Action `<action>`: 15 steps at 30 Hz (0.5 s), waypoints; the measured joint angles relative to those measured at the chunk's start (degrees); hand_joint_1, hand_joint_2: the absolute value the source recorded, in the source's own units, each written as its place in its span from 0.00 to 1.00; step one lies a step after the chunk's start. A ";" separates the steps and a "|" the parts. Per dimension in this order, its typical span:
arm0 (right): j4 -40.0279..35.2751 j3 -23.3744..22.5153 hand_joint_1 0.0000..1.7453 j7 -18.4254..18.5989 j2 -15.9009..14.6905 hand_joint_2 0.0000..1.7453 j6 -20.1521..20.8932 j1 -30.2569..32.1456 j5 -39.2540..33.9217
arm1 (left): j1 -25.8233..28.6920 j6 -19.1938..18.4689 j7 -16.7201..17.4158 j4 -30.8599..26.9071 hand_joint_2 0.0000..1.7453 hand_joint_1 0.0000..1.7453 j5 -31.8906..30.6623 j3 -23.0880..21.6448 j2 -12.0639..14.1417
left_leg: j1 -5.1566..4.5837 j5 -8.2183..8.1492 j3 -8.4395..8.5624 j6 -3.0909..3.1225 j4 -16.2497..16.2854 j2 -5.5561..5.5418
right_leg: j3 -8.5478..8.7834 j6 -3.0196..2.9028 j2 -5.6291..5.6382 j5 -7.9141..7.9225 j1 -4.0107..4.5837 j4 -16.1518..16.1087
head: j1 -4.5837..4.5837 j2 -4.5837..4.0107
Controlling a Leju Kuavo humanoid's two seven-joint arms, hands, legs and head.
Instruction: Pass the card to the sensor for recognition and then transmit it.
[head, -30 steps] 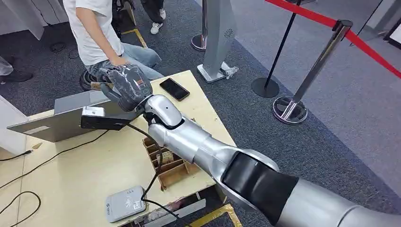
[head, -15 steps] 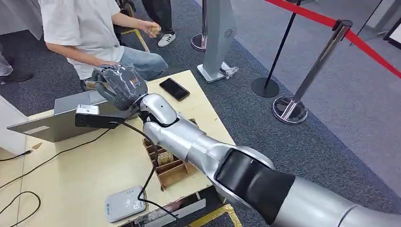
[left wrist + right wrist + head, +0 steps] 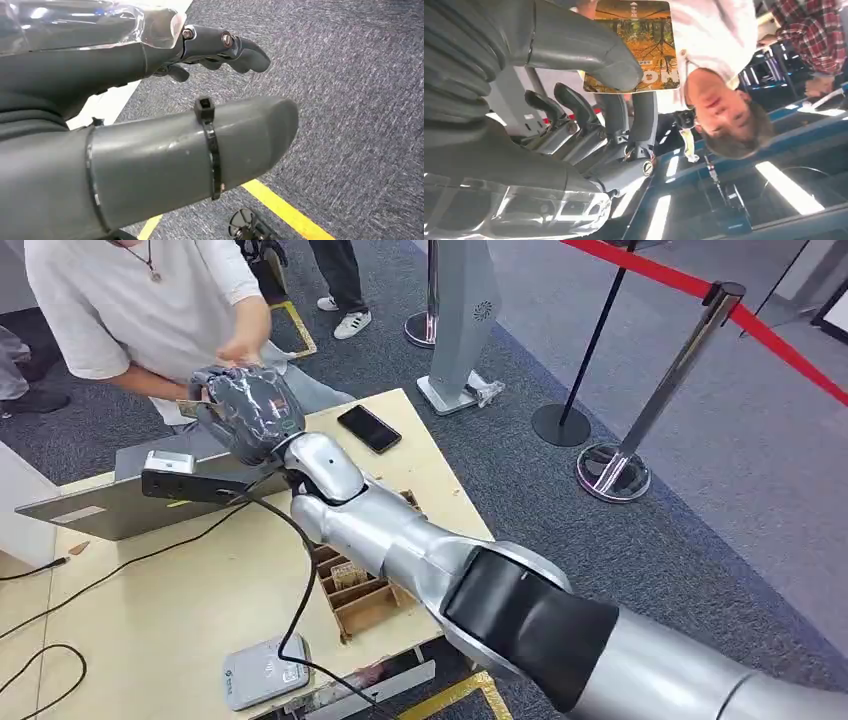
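A grey carpet floor lies around a pale wooden tabletop (image 3: 180,610). On the tabletop sit a grey laptop (image 3: 110,502), a black phone (image 3: 369,428), a small grey card reader (image 3: 264,672) near the front edge, and a wooden box with slots (image 3: 352,585). Black cables (image 3: 120,565) run across the wood. Silver posts (image 3: 668,380) with a red rope (image 3: 790,345) stand off to the side.

The right hand (image 3: 245,412) is held up past the far edge of the tabletop, in front of a person in a white shirt (image 3: 140,310). It grips the card (image 3: 634,45) between the thick thumb (image 3: 574,47) and the dark fingers (image 3: 636,117). The card is orange and yellow with a tree picture. It sticks out past the fingertips, toward the person. The thumb covers one corner of it, and one end is cut off by the picture edge. From the head view you can see just a thin edge of the card. The person's hand (image 3: 243,348) is just above the right hand; whether it touches the card is hard to tell.

The left hand (image 3: 220,47) hangs over the carpet. It holds nothing, and its fingers curl loosely, apart from the thumb.
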 joint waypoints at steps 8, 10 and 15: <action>3.48 -0.37 1.00 2.10 0.00 1.00 -3.00 -1.20 2.89 | 0.00 -0.02 0.00 0.00 0.00 0.00 -0.09 -0.02 0.00 | 0.00 0.00 0.01 0.00 0.00 0.00 | 0.00 0.00 0.00 0.00 0.00 0.00 | 0.00 0.00; 3.96 -0.44 1.00 2.47 0.00 1.00 -3.24 -1.27 2.98 | 0.00 -0.02 -0.07 0.00 0.00 0.00 -0.09 0.00 0.00 | 0.00 0.00 0.01 0.00 0.00 0.00 | 0.00 0.00 0.00 0.00 0.00 0.00 | 0.00 0.00; 5.01 -0.59 0.22 3.13 0.00 1.00 -3.59 -1.38 3.96 | 0.00 -0.02 -0.26 0.00 0.00 0.00 -0.11 0.00 0.00 | 0.00 0.00 0.02 0.00 0.00 0.00 | -0.01 0.00 0.00 0.00 0.00 0.00 | 0.00 0.00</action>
